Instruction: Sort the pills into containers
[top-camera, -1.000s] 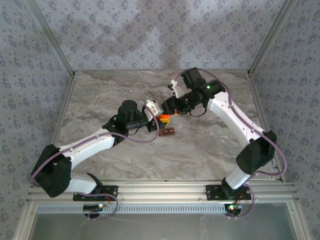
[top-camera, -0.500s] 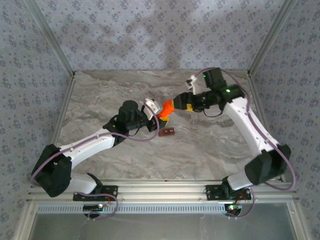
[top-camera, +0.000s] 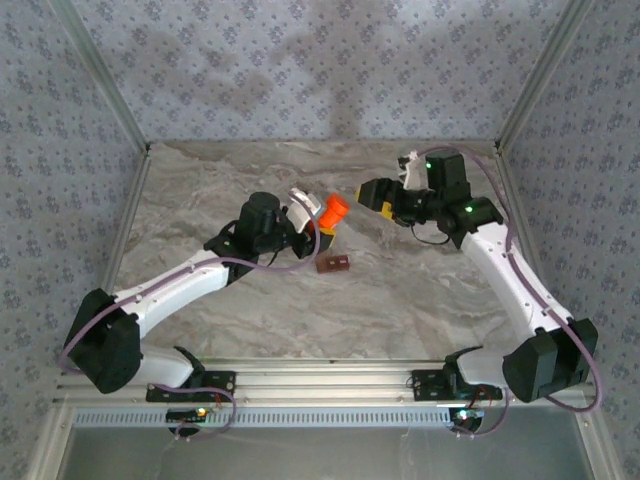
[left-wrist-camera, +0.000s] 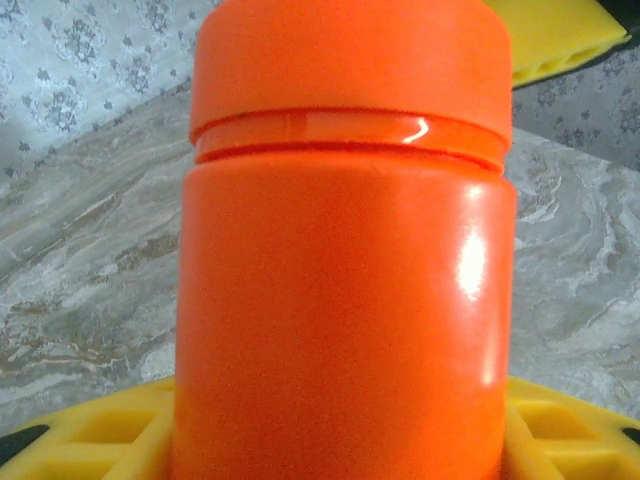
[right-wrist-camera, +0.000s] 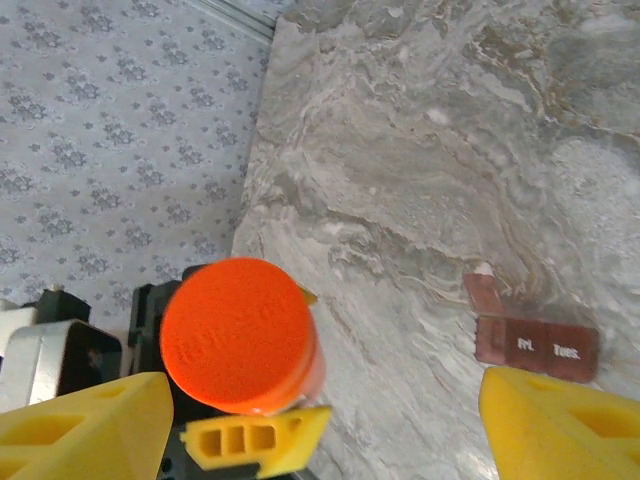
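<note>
The right gripper (top-camera: 374, 193), jaws spread, has drawn back from the capped orange bottle (top-camera: 335, 209), which the left gripper (top-camera: 324, 224) grasps. Near it, the reddish-brown cell strip (top-camera: 333, 265) lies on the table (top-camera: 420, 290), its contents unclear.

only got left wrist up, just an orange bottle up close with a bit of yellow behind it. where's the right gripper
Observer: In the top view the right gripper is open, just right of the orange bottle and apart from it.
Operator: ok where's the pill strip
Observer: The strip of containers lies flat on the table, on the arm-base side of the bottle, with neither gripper touching it.
Operator: any cell open
Observer: In the right wrist view the end flap looks flipped open; the labelled lids beside it look shut. I cannot tell what is inside.
</note>
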